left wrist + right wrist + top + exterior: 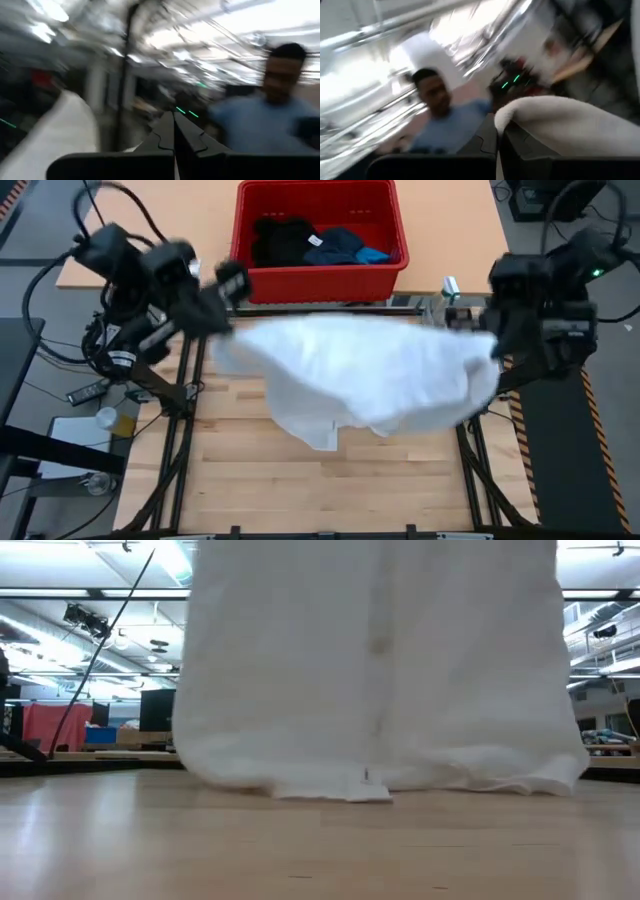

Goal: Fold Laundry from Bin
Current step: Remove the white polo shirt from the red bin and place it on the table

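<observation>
broadly, the desk (330,480) lies below both sets of fingers, its wood bare in front of the cloth. the large white garment (360,370) is next in size: it is stretched between the two arms, one upper corner at the left fingers (222,320) and the other at the right fingers (490,340), which looks like a spread meant to open it flat before folding. in the low view its body hangs down and its hem (330,790) rests on the desk. the red bin (318,235) stands beyond the fingers, at the far side, holding the black garment (280,240), the dark navy one (335,245) and the small bright blue one (375,254), all not yet taken. the left fingers are pressed together on a white edge, and the right fingers (497,145) are clamped on a thick white fold. a person in a blue top (445,125) shows in the room past the fingers.
</observation>
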Available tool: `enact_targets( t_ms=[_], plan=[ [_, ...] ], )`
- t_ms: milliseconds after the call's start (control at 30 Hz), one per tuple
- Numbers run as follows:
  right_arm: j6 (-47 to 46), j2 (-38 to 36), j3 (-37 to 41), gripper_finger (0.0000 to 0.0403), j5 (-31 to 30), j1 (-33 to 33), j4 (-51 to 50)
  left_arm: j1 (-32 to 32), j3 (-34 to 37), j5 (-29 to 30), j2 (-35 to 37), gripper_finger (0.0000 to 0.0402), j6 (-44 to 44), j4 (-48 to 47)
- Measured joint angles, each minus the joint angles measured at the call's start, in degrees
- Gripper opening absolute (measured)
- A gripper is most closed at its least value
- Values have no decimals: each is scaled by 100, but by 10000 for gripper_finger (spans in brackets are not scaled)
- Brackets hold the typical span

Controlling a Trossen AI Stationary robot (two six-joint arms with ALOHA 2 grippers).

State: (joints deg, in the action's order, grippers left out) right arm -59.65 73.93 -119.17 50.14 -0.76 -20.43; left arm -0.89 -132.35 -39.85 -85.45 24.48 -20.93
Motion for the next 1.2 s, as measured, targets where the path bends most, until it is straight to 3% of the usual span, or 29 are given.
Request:
enact_targets(
  t_ms=[300, 400, 467, 567, 700, 767, 833, 967, 1033, 1200],
  plan=[
    [-834, 373, 3, 9, 218, -1718, -631, 1474, -4, -30, -258, 0, 586, -1852],
    [-836, 512, 6, 9, 657, -2011, -769, 1725, 4, -107, -386, 0, 603, -2271],
    [-784, 568, 3, 9, 1019, -2026, -928, 1721, 4, -317, -439, 0, 545, -2356],
    [-341, 549, -1, 6, 1120, -1635, -1966, 1460, 0, -320, -437, 0, 246, -2745],
    [1201, 478, 1, 5, 681, -744, -4578, 743, -2, 601, -383, 0, -480, -3962],
    [2302, 468, 1, 7, 75, -194, -6003, 323, -2, 1507, -367, 0, -1057, -4645],
    [3420, 510, 13, 8, -1062, 414, -7043, -97, -2, 2728, -363, 0, -1728, -5206],
    [4487, 481, 205, 9, -3605, 1489, -6350, -926, -1, 5290, -433, 0, -3178, -4900],
    [4925, 463, 68, 10, -4762, 1953, -5975, -1275, 4, 5803, -444, 0, -3934, -4117],
    [6093, 431, -80, 10, -7457, 2461, -4034, -1630, 2, 6047, -409, 0, -5161, -1407]
  ],
)
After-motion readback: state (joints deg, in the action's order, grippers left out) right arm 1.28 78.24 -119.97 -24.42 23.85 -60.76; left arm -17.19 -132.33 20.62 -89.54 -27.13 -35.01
